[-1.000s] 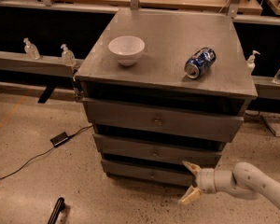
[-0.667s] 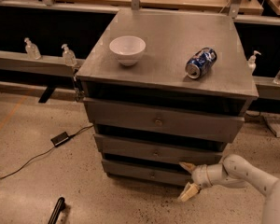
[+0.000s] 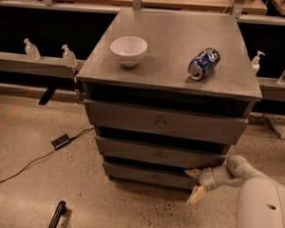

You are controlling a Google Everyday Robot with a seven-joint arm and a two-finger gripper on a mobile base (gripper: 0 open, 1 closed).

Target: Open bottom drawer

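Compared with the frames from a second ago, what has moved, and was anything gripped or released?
The arm folded in, and its bulk now fills the lower right corner, nearer the camera. The pincer moved down; it is still open at the right end of the bottom drawer, gripping nothing. The drawer has not slid, and the bowl and can lie as before.
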